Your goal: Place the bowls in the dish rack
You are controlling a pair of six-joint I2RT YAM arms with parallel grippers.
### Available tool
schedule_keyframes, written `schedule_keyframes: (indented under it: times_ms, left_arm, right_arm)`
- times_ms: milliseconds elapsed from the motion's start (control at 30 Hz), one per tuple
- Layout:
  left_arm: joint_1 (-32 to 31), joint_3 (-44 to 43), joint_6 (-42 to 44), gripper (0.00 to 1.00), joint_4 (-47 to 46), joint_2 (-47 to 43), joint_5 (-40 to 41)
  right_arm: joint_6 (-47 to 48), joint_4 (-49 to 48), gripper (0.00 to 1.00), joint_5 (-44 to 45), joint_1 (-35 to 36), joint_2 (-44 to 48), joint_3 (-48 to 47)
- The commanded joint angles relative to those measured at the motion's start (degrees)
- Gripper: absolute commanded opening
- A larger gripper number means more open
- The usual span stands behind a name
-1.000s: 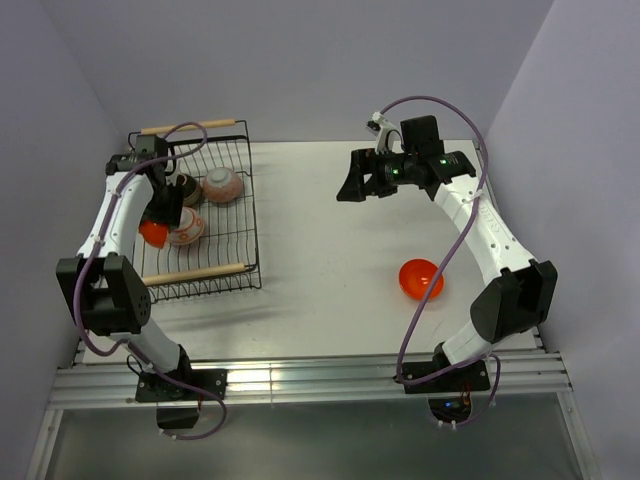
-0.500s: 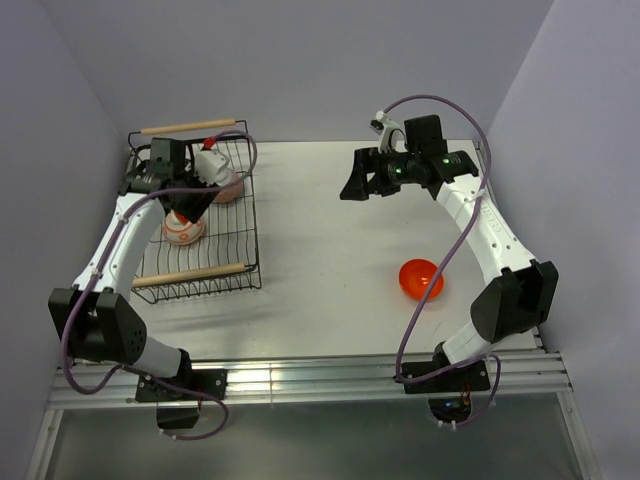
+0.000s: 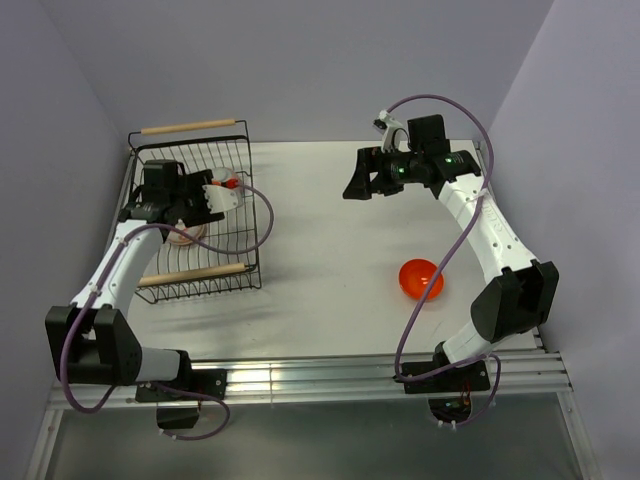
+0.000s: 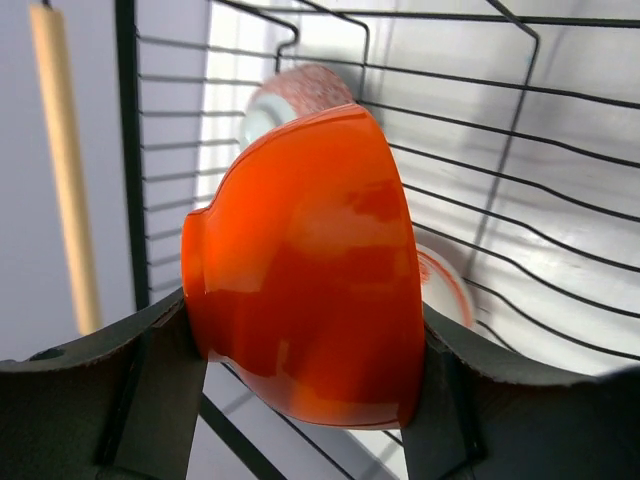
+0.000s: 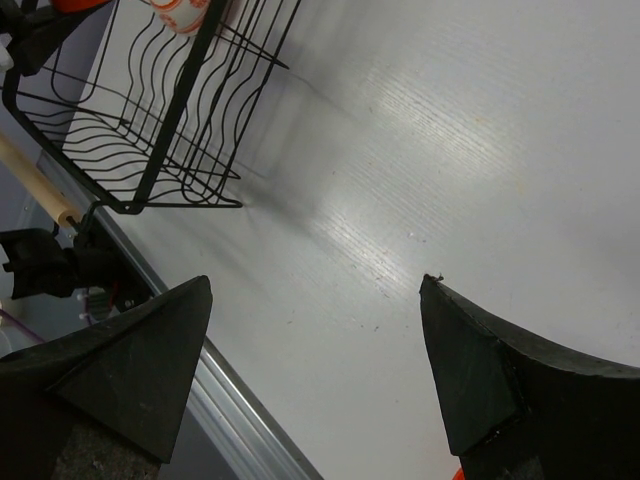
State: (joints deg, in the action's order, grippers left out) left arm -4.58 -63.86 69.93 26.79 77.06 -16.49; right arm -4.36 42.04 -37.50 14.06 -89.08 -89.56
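1. Clamping a glossy orange bowl point(image 4: 310, 250) between its fingers point(image 4: 150, 390), the left gripper point(image 4: 305, 325) was closed on it, with the bowl tipped onto its side.
2. Just past the held bowl's far edge sat a pink-speckled bowl point(image 4: 300, 88). A red-and-white bowl point(image 4: 447, 288) peeked out beside the right-hand finger. Both lay inside the dish rack point(image 4: 480, 140).
3. Off to that gripper's left ran a wooden handle point(image 4: 62, 170). A black rim wire stood between it and the bowl, and neither touched the bowl.
4. From above, the left gripper point(image 3: 222, 190) hung over the dish rack point(image 3: 205, 255), near its middle. Bare wires lay behind the wrist, toward the nearer handle point(image 3: 195, 273).
5. The right gripper point(image 5: 320, 370) stood with its jaws spread wide and held nothing, above the bare table point(image 5: 430, 150).
6. Ahead and to the left of its fingers was a corner of the dish rack point(image 5: 130, 130), well apart from them, with open tabletop between.
7. A second orange bowl point(image 3: 420, 279) rested on the table point(image 3: 320, 250) back toward the right arm's base, well apart from the right gripper point(image 3: 358, 180) and with clear surface all round its rim.
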Motion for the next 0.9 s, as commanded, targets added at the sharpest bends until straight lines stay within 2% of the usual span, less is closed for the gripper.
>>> schedule_keyframes:
  times_ms: [0,167,367,533,867]
  left_arm:
    - [0.8,-0.4,9.9,0.0,-6.0,1.2,-7.6]
    - [0.9,-0.4,13.2,0.0,-7.5,4.5,-8.0]
    - [0.8,-0.4,11.1,0.0,-11.4,8.5,-6.4]
    - [1.0,0.0,13.0,0.0,-12.3,10.7,-7.0]
    - [1.6,-1.5,14.8,0.0,-9.1,15.1,-7.2]
  right_arm:
    - [1.2,0.5,0.91,0.0,-0.5,1.1,-0.5]
    - [1.6,1.0,0.91,0.1,-0.8,0.6,-1.1]
    - [1.5,1.6,0.91,-0.2,-1.0,-0.7,-1.9]
    - [1.3,1.9,0.91,-0.5,-1.0,-1.7,-2.6]
    - [1.6,2.4,0.91,0.2,-1.0,-2.0,-2.6]
